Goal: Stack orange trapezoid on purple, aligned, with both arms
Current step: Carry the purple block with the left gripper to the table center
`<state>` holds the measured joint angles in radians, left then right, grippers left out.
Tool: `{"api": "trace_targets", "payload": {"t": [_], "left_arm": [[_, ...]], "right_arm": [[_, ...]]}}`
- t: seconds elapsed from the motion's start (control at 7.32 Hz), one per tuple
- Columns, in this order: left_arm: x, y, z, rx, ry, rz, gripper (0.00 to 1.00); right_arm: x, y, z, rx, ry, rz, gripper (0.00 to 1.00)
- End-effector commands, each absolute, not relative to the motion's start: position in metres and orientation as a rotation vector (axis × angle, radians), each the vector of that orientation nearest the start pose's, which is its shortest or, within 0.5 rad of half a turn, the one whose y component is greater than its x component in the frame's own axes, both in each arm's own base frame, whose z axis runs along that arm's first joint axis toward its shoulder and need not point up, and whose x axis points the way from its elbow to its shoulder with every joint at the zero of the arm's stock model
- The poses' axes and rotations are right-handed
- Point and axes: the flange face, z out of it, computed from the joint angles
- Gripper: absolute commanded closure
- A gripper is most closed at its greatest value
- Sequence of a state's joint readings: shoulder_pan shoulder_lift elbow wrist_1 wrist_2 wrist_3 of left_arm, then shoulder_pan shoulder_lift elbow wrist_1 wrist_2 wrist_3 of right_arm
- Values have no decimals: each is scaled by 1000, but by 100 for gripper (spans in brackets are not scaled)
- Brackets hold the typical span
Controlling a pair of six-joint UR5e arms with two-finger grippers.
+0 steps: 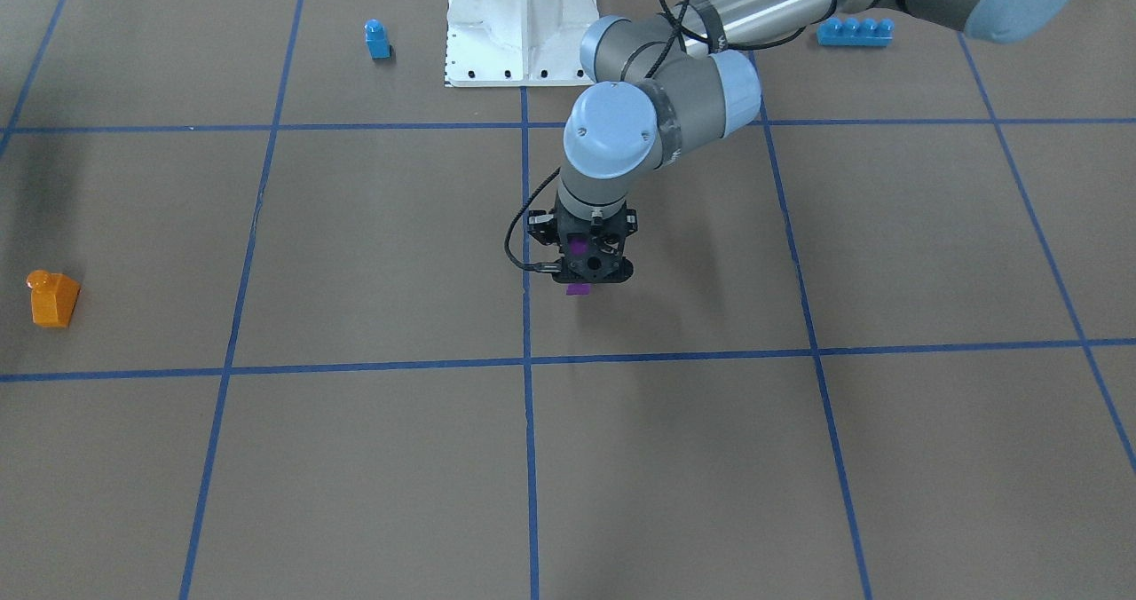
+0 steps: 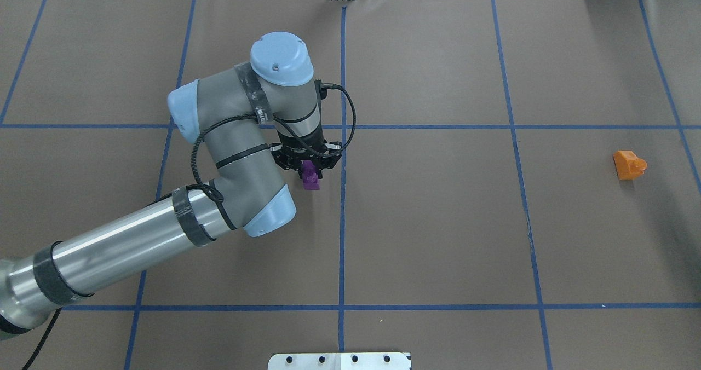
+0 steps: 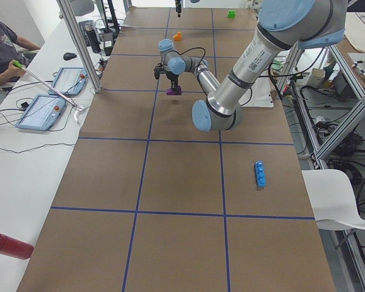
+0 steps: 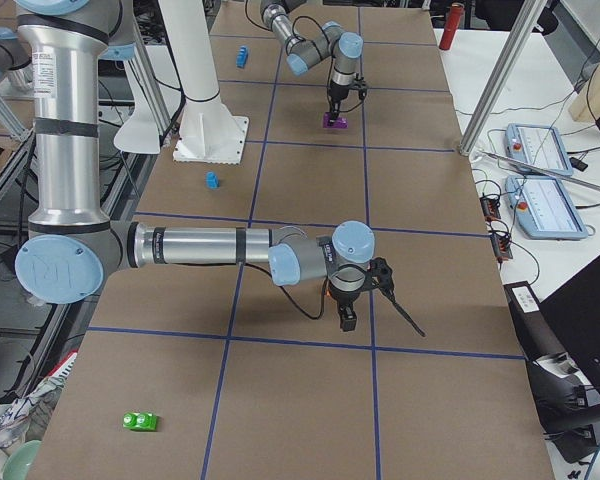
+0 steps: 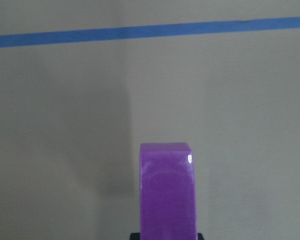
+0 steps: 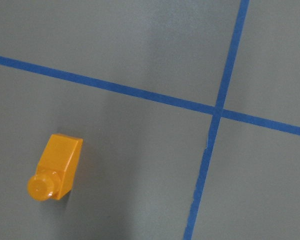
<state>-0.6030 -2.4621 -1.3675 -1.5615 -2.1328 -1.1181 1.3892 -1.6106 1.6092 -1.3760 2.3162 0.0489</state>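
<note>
My left gripper (image 2: 310, 168) is shut on the purple brick (image 2: 311, 178) near the table's middle, pointing straight down. The brick also shows in the front view (image 1: 578, 290) and fills the lower centre of the left wrist view (image 5: 167, 192). It is held clear of the table. The orange trapezoid (image 2: 628, 165) sits alone on the table far to my right, and also shows in the front view (image 1: 53, 298) and the right wrist view (image 6: 55, 167). My right gripper (image 4: 348, 318) hangs above it; I cannot tell whether it is open or shut.
A blue single-stud brick (image 1: 377, 39) stands beside the white base mount (image 1: 519, 23). A blue four-stud brick (image 1: 854, 32) lies on the robot's left side. A green brick (image 4: 140, 422) lies at the right end. Blue tape lines grid the brown table.
</note>
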Motion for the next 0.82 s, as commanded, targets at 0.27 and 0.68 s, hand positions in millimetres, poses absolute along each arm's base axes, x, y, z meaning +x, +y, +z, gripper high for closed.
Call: {"api": "trace_targets", "payload": {"t": [0.27,0.68], "left_arm": [[634,-497,165,-134,837,60,100],[643,-490,165,-112,825,67,100]], "right_arm": [[-26,-491,640,95,-762,-203,0],[-28,-491,640,94,-763,-208,0]]}}
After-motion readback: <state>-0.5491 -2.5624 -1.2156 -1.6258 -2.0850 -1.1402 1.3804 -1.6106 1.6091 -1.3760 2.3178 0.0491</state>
